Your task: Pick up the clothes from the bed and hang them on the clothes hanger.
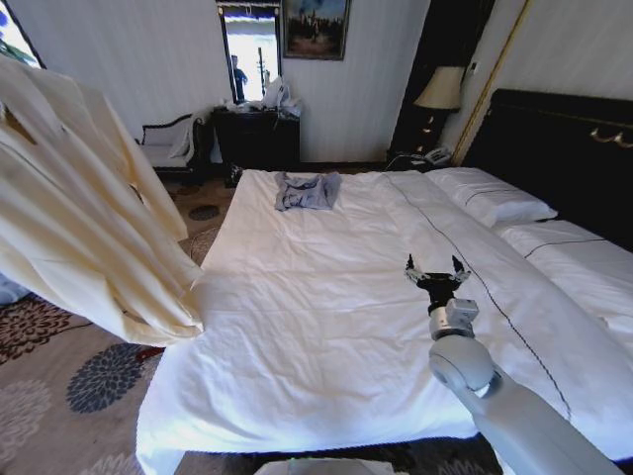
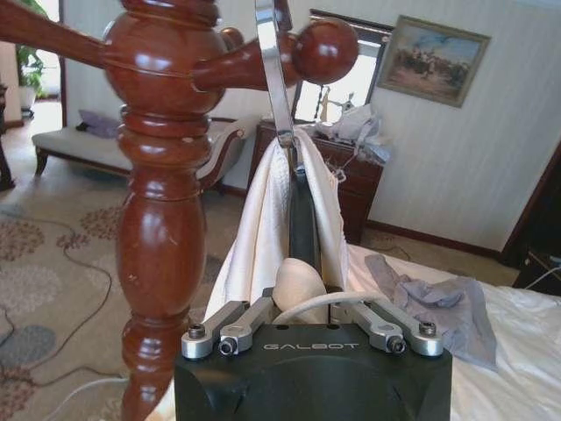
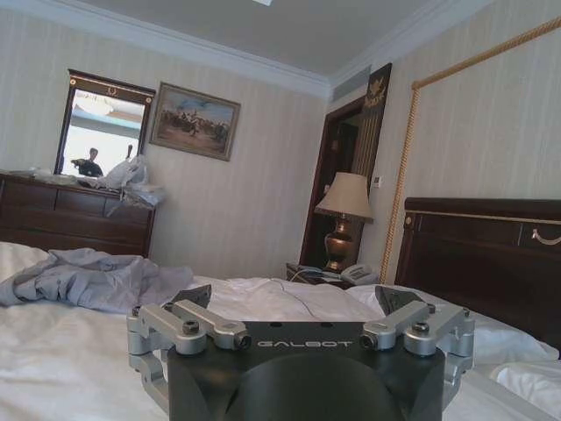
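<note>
Two grippers are in play, and the left gripper (image 2: 311, 316) is the busy one: in its wrist view its fingers are pinched together on the slim dark shoulder-shaped clothes hanger (image 2: 302, 219), whose silver wire hook (image 2: 273, 79) rises between the arms of a thick reddish-brown turned wooden post (image 2: 162, 219). Whether the hook already bears on a peg I cannot tell. The long cream, wrinkled garment (image 2: 263, 237) is draped over the hanger's shoulders on both sides; in the head view it hangs as a broad pale sheet (image 1: 89, 218) at the left, off the large white-duveted bed (image 1: 326, 327) and above the patterned carpet (image 1: 59, 386). The right gripper (image 1: 435, 272) hovers above the middle of the duvet with its fingers spread wide and nothing between them. Farther up the bed, near its foot, lies a small crumpled grey-blue garment (image 1: 307, 190), well apart from both grippers, with a dark dresser (image 1: 257, 139) against the wall behind. The risk, as I judge it, is letting go before the hook sits over a peg: hanger and cloth would drop to the carpet. A slanted hook could also let the soft fabric slide off one shoulder.
</note>
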